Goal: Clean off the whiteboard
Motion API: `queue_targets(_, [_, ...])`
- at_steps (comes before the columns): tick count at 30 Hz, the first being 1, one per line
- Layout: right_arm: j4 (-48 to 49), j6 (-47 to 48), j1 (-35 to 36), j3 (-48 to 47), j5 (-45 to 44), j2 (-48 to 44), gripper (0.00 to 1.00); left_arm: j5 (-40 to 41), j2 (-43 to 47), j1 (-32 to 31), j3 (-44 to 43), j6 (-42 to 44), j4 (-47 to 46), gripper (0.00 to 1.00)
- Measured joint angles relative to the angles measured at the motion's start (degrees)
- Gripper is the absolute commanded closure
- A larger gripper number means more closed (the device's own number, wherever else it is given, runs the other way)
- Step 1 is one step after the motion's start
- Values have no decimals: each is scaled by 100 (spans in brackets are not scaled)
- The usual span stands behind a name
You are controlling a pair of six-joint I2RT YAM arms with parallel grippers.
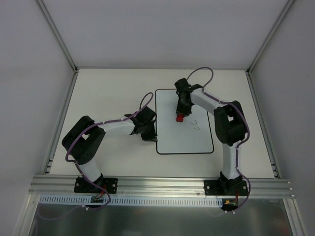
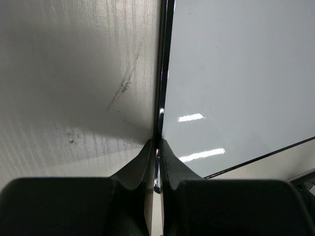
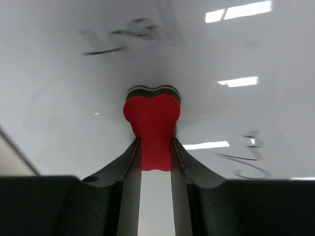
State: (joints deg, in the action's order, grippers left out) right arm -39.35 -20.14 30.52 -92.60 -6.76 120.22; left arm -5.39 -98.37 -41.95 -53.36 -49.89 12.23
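The whiteboard point(image 1: 189, 140) lies flat on the table's middle, white with a thin black rim. Dark handwriting point(image 1: 197, 126) sits on its right half. My right gripper point(image 1: 180, 117) is shut on the red bone-shaped eraser point(image 3: 151, 118), which rests on the board point(image 3: 74, 98) near its upper middle. Smeared dark marks point(image 3: 123, 37) show ahead of the eraser and more writing point(image 3: 248, 162) to its right. My left gripper point(image 1: 150, 132) is shut on the board's left rim point(image 2: 162, 98), with the board face point(image 2: 236, 73) to its right.
The table point(image 1: 113, 93) is off-white with a dark scuff point(image 2: 123, 88) left of the board. Grey walls and metal frame posts point(image 1: 56, 34) enclose the back and sides. An aluminium rail point(image 1: 162, 184) runs along the near edge at the arm bases.
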Motion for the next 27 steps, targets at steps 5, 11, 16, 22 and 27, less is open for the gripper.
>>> queue_targets(5, [74,-68,-1156,1276,-247,-905,99,0,0,2,0,2,0,100])
queue_targets(11, [212,-223,-1349,1904,-372,-1353,100,-2,2,2,0,24,0,100])
queue_targets(16, [411,-435,-1143,2505,-413,-1801,100,-4,7,2,0,46,2,100])
queue_targets(22, [461,-691,-562,2841,-535,-2050,100,-7,13,2,0,90,13,100])
queue_targets(27, [192,-660,-444,2514,-605,-1799,100,-7,33,2,17,105,9,100])
